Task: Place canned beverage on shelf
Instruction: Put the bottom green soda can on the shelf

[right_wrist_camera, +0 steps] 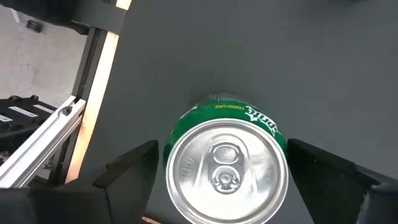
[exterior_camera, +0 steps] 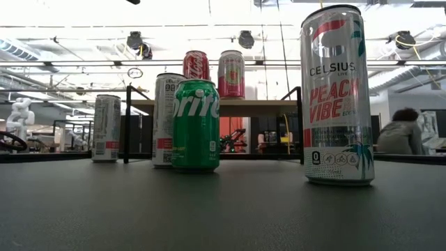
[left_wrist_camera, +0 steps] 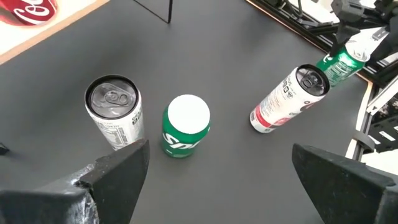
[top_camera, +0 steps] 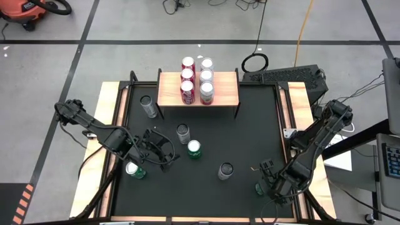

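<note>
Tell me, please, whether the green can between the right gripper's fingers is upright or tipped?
Upright: the right wrist view looks straight down on the green Sprite can's lid and pull tab, with the right gripper straddling it.

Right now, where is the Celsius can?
In the high view, the Celsius can stands upright on the black mat, front right, between the Sprite can and the right gripper.

Eleven cans [top_camera: 194, 149], one shelf [top_camera: 226, 91], two arms [top_camera: 103, 134].

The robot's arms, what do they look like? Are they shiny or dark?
Dark. Both the left arm and the right arm are black, built from chunky jointed links with thin black cables looping beside them. Each ends in two flat, wedge-shaped matte black fingers. No markings show.
</note>
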`<state>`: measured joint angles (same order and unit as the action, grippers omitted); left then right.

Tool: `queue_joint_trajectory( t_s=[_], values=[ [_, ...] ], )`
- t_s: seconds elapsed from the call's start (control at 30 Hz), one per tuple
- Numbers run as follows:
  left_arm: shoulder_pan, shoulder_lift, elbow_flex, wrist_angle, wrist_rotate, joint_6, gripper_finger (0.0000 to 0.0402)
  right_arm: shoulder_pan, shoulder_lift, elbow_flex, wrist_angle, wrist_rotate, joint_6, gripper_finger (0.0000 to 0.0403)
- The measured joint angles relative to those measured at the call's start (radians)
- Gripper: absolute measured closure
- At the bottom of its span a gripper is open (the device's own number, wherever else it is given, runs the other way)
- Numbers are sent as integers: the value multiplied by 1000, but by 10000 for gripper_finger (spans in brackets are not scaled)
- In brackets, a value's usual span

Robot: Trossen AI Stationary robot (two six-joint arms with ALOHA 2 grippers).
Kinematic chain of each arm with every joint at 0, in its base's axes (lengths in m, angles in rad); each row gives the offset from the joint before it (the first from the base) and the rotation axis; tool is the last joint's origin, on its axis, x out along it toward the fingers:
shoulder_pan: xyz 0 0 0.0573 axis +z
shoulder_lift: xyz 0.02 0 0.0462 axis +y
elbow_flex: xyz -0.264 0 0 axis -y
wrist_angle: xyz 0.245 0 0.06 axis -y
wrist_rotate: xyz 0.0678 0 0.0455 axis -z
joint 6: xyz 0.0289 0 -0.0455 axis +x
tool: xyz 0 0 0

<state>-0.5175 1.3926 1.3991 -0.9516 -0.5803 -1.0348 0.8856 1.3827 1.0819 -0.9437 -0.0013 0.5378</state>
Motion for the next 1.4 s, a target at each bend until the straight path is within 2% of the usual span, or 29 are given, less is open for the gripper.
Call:
queue_joint_trajectory(
  t_s=[0.5,0.87,1.27,1.4],
  values=[
    [0,0,0,0,-4,-6,6,0,0,-56,76,-3,26,77],
    [0,0,0,0,-4,-6,6,0,-1,-55,87,-2,50,131],
    [0,0,0,3,-2,-8,6,-1,0,-45,94,-4,135,132],
    [0,0,0,4,3,-58,6,-1,0,-14,93,-30,161,131]
  ],
)
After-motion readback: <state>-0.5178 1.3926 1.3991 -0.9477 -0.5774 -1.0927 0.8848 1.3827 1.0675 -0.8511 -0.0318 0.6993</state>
